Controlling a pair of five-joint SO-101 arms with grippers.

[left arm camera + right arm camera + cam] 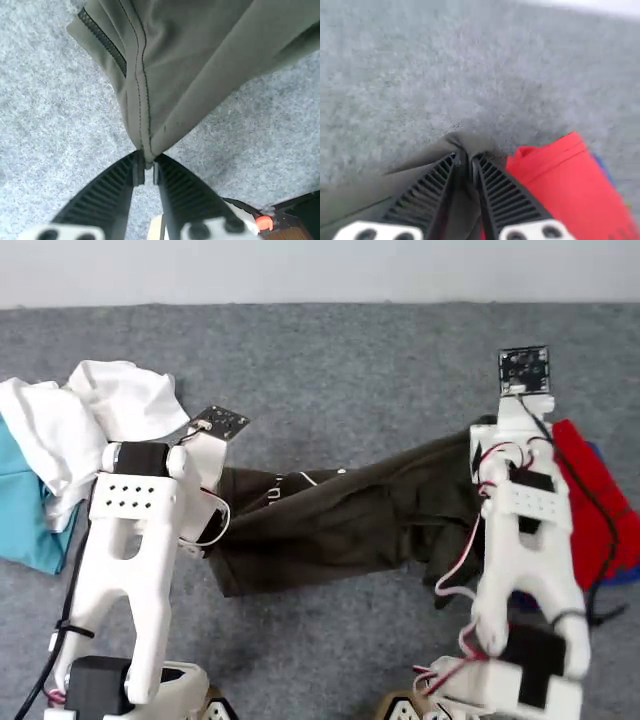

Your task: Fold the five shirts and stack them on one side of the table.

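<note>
The left tool (145, 166) is clamped on a seamed edge of the olive shirt (190, 60). The right tool (468, 161) pinches its far end, just beside the red shirt (560, 185). From above, both arms lean forward with the olive shirt stretched between them across the grey surface (350, 370). A white shirt and a teal shirt (25, 510) lie near the left one.

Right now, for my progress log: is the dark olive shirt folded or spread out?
Neither spread flat nor neatly folded: the dark olive shirt stretches between the left hand and right hand, each shut on one end.
</note>
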